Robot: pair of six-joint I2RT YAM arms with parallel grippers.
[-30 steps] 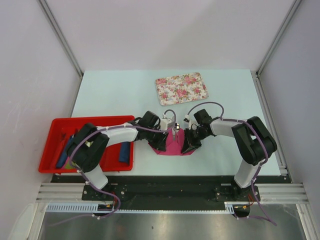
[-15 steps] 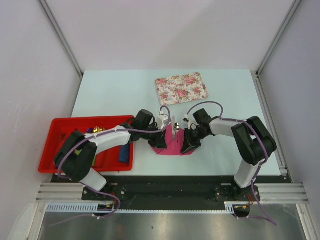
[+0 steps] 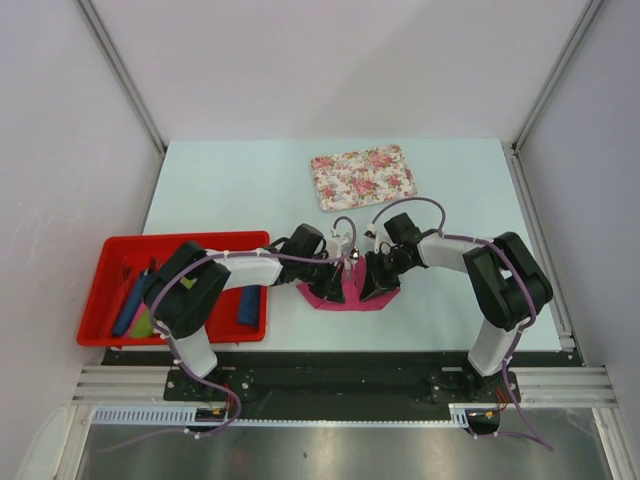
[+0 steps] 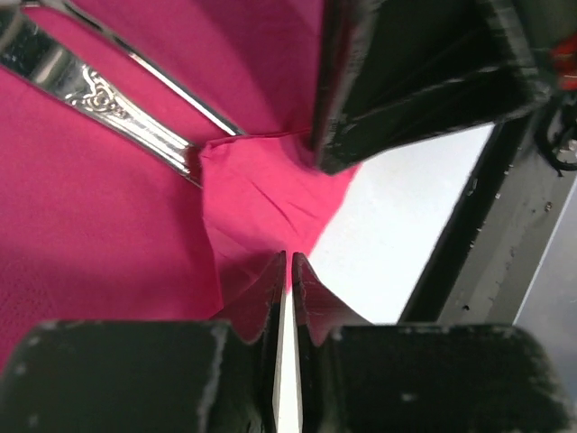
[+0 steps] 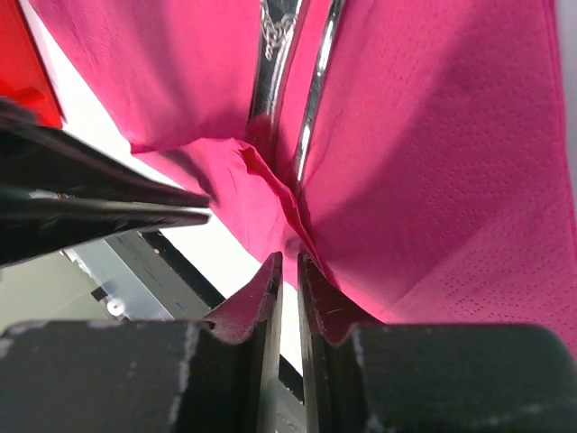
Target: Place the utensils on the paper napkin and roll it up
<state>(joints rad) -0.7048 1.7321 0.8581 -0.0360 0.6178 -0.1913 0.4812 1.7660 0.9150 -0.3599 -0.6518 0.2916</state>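
The left gripper [image 4: 288, 271] and right gripper [image 5: 286, 268] both have narrow jaws, pinching the near edge of the paper napkin [image 4: 90, 234] (the utensils [image 5: 275, 54] lie on it).

The whole table [image 3: 250, 180] is taken in by a fixed camera set high above and behind the arm bases [image 3: 195, 372], tilted down and forward, with the paper napkin [image 3: 345, 295] seen small and far below. The napkin is viewed from very close by both wrist cameras, the left from the napkin's left side and the right from its right. One folded napkin corner and the utensils [image 4: 117, 108] on it are shared by both wrist views.
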